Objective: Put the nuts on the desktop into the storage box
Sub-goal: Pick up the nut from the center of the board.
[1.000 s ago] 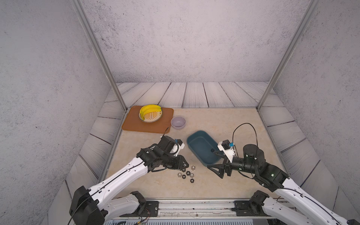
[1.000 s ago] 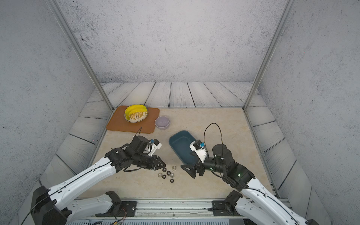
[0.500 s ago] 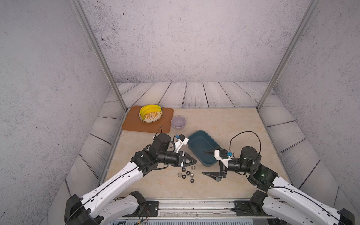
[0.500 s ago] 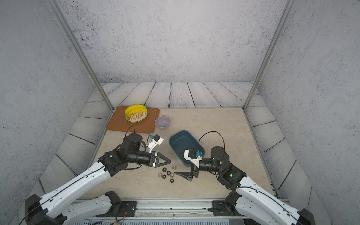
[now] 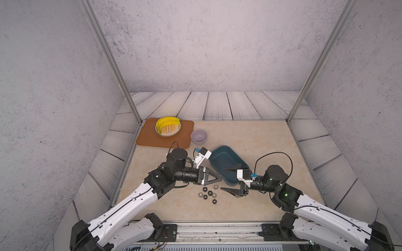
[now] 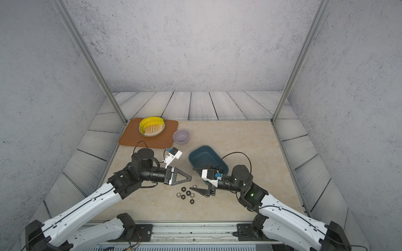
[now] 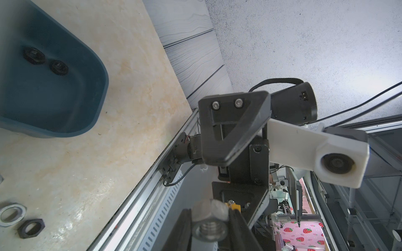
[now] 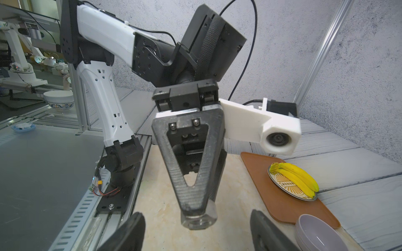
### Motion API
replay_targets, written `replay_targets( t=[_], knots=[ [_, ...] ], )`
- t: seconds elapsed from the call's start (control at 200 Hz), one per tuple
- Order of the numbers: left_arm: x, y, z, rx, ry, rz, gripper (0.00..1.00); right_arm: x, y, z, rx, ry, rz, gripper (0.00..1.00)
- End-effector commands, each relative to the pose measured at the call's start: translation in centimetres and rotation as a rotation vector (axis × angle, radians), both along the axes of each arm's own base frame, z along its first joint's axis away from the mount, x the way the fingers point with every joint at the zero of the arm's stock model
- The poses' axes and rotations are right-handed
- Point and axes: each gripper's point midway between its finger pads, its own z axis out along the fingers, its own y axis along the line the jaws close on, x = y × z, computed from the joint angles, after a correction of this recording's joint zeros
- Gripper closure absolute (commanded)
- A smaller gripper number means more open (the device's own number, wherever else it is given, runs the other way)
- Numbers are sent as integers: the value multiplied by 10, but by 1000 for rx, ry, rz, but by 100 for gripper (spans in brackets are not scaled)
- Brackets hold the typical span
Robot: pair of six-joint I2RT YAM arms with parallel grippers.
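Two robot arms extend from the front edge of a cream, marble-patterned desktop [image 5: 250, 139], and their grippers meet tip to tip near the middle of that edge.

The left gripper [image 5: 219, 178] has its fingers pressed together on a silver nut [image 7: 210, 217]. The nut is pinched at the very tips and held clear of the desktop. The right gripper [image 6: 191, 178] faces it with its fingers [image 8: 130, 230] spread wide, one on either side of the held nut and not touching it. In both top views, one right finger reaches over the near wall of the storage box and the other hangs above the desktop.

The storage box [image 5: 224, 158] is a dark teal tub with rounded corners and low walls. It sits at an angle near the centre of the desktop, just behind the two gripper tips. The left wrist view shows two black nuts [image 7: 34, 56] lying close together on its floor.

Seven loose nuts [image 5: 210, 192] lie in a tight cluster on the desktop toward the front edge, just in front of the gripper tips. Four are black and three are silver.

At the back-left corner of the desktop, an orange-brown mat [image 5: 152, 140] carries a patterned plate [image 5: 171, 131] with a bunch of bananas [image 5: 166, 122] on it. A lavender bowl [image 5: 199, 136] stands on the desktop just beside the mat's right edge, between the mat and the storage box.
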Motion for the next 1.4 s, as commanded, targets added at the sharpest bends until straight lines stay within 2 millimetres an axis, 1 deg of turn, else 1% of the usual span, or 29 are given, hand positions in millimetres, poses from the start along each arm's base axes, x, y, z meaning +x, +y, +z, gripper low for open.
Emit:
replay_targets(
  t=[0.0, 0.155, 0.26, 0.35, 0.505, 0.585, 0.796, 0.996, 1.131, 1.191, 1.251, 1.341, 1.396],
  knots=[
    [-7, 0, 11, -52, -23, -38, 77, -1, 0, 10, 37, -46, -7, 25],
    [-7, 1, 12, -53, -29, -34, 79, -5, 1, 10, 25, -54, 17, 33],
    [-8, 1, 13, -58, -30, -38, 80, -5, 3, 7, 7, -51, 24, 40],
    [-9, 1, 12, -56, -28, -40, 80, -4, 5, 4, -3, -43, 22, 42],
    [-9, 1, 11, -55, -25, -42, 80, -2, 6, 7, 8, -51, 9, 46],
    [-9, 1, 10, -54, -25, -43, 80, -2, 5, 9, 15, -57, 7, 52],
    [-8, 0, 7, -51, -17, -47, 80, -3, 4, 13, 28, -52, 3, 55],
    [-9, 0, 9, -58, -25, -50, 81, -1, 5, 12, 24, -42, -3, 69],
    [-9, 0, 7, -55, -20, -49, 81, -1, 6, 14, 29, -38, -1, 71],
    [-9, 0, 8, -58, -22, -50, 81, 0, 6, 15, 33, -34, -2, 70],
    [-9, 0, 7, -58, -20, -50, 81, 0, 7, 14, 34, -24, -5, 66],
    [-9, 0, 6, -57, -18, -51, 82, 1, 7, 16, 39, -24, -4, 64],
    [-9, 0, 7, -59, -20, -53, 82, 1, 7, 16, 42, -21, -5, 60]
  ],
)
